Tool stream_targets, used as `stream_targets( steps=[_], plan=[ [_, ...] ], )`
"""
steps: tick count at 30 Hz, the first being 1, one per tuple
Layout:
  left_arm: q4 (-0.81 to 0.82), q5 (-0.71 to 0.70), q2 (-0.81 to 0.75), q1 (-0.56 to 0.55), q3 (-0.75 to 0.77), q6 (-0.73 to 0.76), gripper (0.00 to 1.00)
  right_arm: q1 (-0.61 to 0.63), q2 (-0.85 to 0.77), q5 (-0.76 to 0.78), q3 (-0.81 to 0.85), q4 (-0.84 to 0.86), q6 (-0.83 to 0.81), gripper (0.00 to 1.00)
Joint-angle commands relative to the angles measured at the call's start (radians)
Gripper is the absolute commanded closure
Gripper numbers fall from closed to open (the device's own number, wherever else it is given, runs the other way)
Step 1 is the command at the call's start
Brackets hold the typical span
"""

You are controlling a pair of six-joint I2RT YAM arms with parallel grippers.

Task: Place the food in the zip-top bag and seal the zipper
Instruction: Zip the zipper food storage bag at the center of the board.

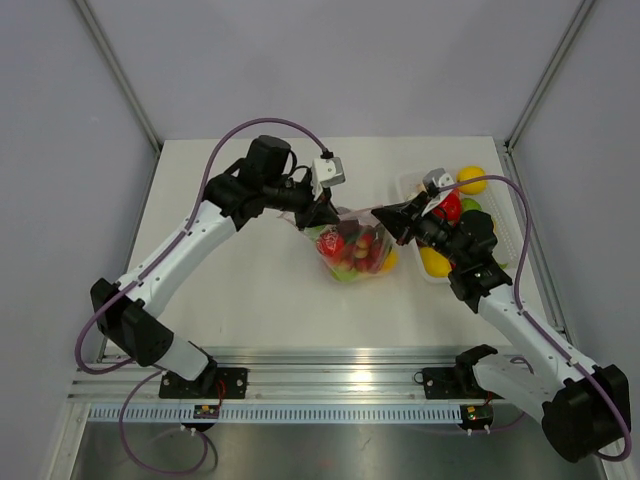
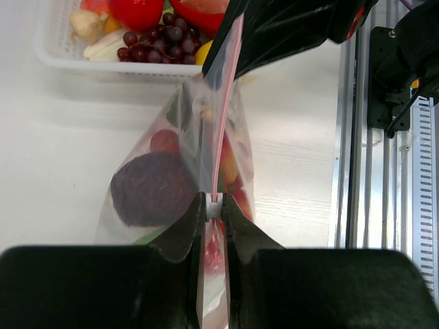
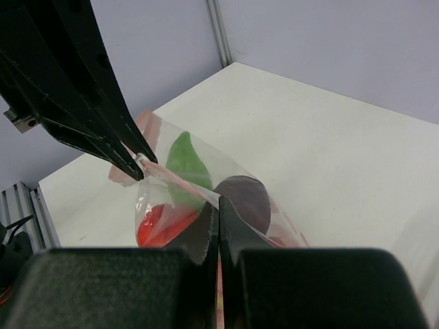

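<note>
While taut over white table (image 1: 250, 280), zip-top bag (image 1: 352, 255) amid grey walls (image 1: 330, 60).

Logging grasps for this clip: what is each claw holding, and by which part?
Both hold the zip-top bag by its zipper: the left claw pinches near one end, the right claw near the other.

Food (image 1: 332, 244) sits in the zip-top bag (image 1: 345, 275), left of the tray (image 1: 508, 232).

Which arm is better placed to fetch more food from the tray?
Right, probably: the tray lies just beside the right gripper; the left gripper is beyond the bag. Both pinch the zipper.
</note>
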Motion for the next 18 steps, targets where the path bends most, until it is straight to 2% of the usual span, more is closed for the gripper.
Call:
stream_targets(
  steps=[1,8,18],
  plan=[
    [-0.008,-0.049,-0.081,0.039,-0.041,-0.023,1.0,-0.034,-0.052,0.116,0.009,0.075,-0.016,1.0],
    [-0.045,-0.144,-0.137,0.127,-0.079,-0.038,1.0,-0.037,-0.1,0.157,-0.017,0.065,-0.019,1.0],
    [0.023,-0.205,-0.302,0.225,-0.202,-0.096,1.0,-0.036,-0.124,0.191,-0.026,0.043,-0.015,1.0]
  ],
)
